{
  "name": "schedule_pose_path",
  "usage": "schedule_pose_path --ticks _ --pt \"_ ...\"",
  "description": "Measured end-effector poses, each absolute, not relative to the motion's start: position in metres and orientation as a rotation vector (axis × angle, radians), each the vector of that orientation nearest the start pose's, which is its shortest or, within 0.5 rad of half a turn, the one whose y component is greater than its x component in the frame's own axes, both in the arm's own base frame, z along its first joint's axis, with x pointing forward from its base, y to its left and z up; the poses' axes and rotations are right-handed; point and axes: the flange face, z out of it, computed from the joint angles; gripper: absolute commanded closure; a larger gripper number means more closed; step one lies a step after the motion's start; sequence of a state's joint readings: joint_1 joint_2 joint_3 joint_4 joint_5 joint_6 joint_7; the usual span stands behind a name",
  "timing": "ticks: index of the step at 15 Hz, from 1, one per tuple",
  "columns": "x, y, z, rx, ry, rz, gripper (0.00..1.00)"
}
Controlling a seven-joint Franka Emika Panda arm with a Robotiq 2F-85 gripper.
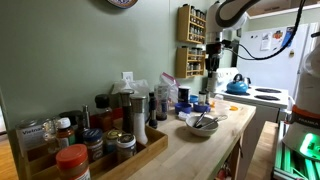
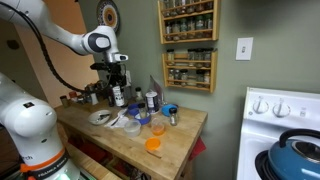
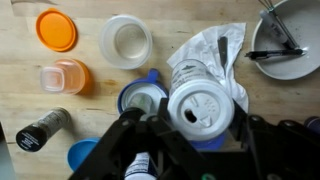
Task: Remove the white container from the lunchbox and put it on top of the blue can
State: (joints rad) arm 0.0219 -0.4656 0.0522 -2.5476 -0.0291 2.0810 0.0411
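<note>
Little legible beyond FRANKA on the robot's base. A white jar label (image 1: 32, 130) in the wooden tray (image 1: 140, 155) on the table (image 1: 200, 150) carries print, far too small to read. Spice rack (image 2: 190, 45) jars have labels, all blurred. Papers (image 1: 262, 42) on the fridge (image 1: 292, 50) show only smudged marks. The patterned wall plate has no numerals. On the can (image 3: 203, 103) top in the wrist view, no stamping can be read.

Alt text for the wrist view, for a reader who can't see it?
Looking straight down, the dark gripper holds a white-topped can above a wooden counter. A white round container, an orange lid and a bowl holding utensils lie beyond it.
</note>
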Motion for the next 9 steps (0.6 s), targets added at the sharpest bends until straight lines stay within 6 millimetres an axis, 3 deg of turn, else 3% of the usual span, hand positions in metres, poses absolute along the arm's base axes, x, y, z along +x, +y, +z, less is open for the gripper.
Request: schedule_pose_path --ticks 2,3,6,9 --pt "0.396 0.033 0.429 -3.194 -0.083 -0.001 0.44" --pt "0.397 0.032 0.428 -3.193 -0.081 0.003 0.69" --pt "0.399 0.032 0.427 -3.196 -0.036 -0.022 0.69" --pt "0.425 0.037 0.424 -3.171 0.072 -0.208 0.69"
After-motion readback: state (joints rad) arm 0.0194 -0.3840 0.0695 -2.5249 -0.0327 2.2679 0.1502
